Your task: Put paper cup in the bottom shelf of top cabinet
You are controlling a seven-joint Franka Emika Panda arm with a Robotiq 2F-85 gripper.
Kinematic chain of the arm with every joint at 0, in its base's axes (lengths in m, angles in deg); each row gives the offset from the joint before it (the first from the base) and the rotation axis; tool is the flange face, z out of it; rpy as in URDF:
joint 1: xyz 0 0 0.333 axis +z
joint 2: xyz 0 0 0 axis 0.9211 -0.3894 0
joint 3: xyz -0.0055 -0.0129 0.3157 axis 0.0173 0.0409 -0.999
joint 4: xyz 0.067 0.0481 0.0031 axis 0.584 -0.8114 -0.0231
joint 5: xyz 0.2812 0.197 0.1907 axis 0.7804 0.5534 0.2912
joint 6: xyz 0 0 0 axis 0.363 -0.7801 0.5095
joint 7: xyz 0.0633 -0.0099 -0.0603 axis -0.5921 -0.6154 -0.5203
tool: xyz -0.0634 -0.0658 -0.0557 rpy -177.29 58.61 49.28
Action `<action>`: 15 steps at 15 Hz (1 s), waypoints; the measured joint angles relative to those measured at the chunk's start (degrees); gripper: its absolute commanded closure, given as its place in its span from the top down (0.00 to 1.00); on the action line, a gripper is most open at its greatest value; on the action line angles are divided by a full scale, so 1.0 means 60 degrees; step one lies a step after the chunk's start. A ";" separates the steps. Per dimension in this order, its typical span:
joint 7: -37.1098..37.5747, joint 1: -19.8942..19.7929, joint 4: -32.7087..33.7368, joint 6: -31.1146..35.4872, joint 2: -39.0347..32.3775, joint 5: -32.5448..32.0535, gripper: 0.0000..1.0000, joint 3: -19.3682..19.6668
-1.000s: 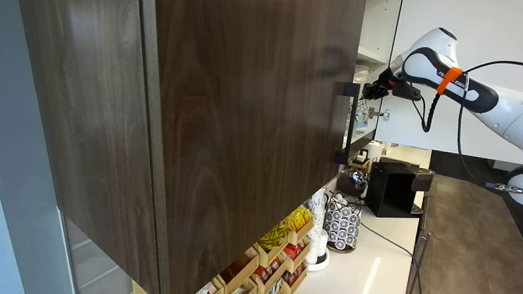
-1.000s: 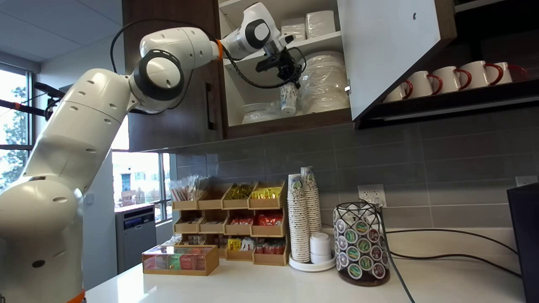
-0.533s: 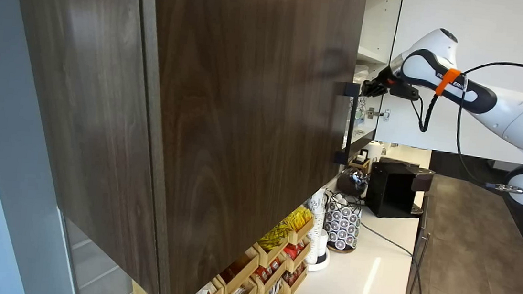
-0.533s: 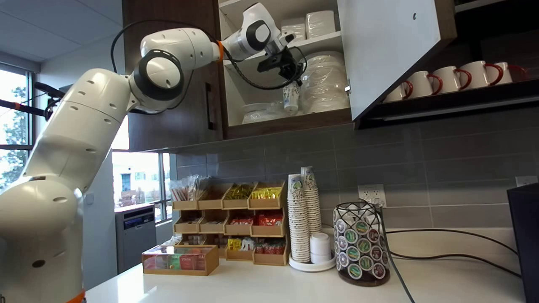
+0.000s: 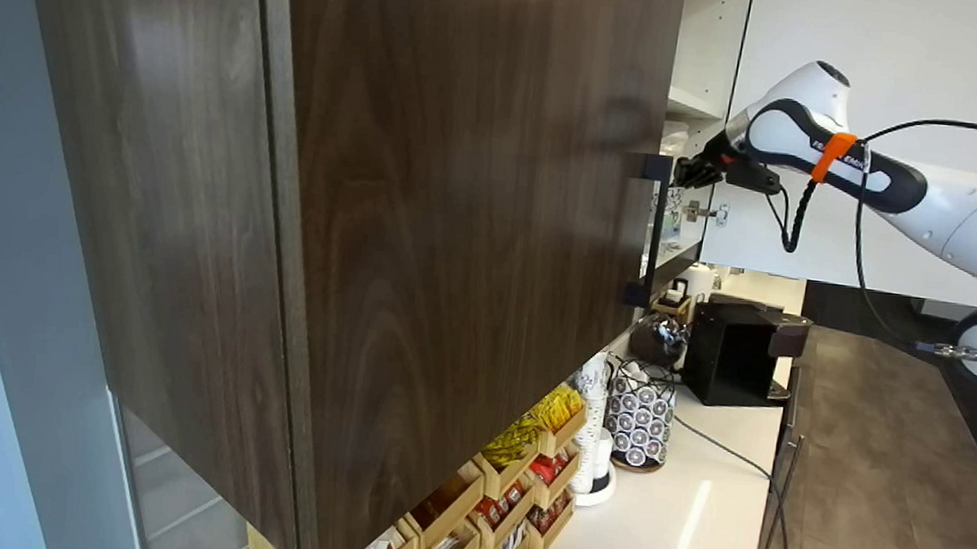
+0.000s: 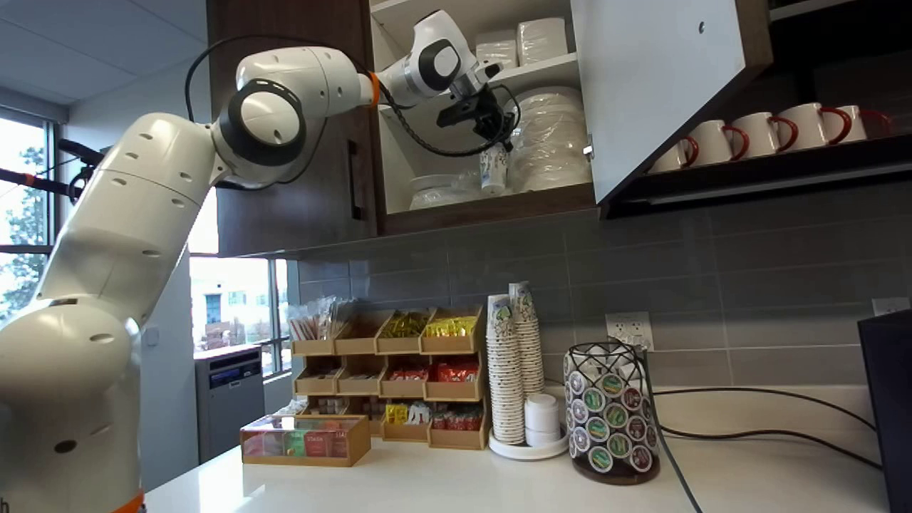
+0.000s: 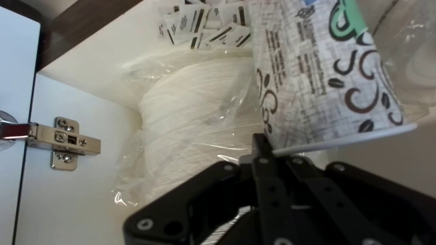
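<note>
My gripper (image 6: 501,141) is inside the open top cabinet (image 6: 491,210), pointing down. It is shut on the rim of the paper cup (image 6: 493,171), white with brown swirls and a green mark in the wrist view (image 7: 316,78). In the wrist view the gripper (image 7: 276,153) has one finger (image 7: 262,144) outside the cup wall; the other fingertip is hidden behind the cup. The cup hangs nearly upright, base down, low over the bottom shelf (image 7: 109,61). I cannot tell whether its base touches the board. In an exterior view the cup (image 5: 670,216) is partly hidden by the door handle.
Stacked plates in clear wrap (image 6: 548,142) stand right beside the cup. Lower wrapped plates (image 6: 442,192) are left of it. Small packets (image 7: 204,23) lie on the shelf. The middle shelf board (image 6: 538,71) is above. The open door (image 6: 655,85) stands to the right.
The gripper and cup have shifted slightly right over the last second. They rose a little, then came back down. The cup stays in the gripper.
</note>
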 measured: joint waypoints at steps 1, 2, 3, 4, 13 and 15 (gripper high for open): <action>0.0000 0.0008 -0.0155 0.0128 0.0054 0.0004 0.01 -0.0003; 0.0000 0.0017 -0.0334 0.0280 0.0121 0.0005 0.01 -0.0007; 0.0000 0.0026 -0.0521 0.0467 0.0195 0.0005 0.01 -0.0011; 0.0000 0.0039 -0.0707 0.0680 0.0267 0.0005 0.01 -0.0014; -0.0003 0.0150 -0.2525 0.1770 0.1164 0.0004 0.55 -0.0035; -0.0007 0.0156 -0.2842 0.1833 0.1390 -0.0003 0.71 -0.0035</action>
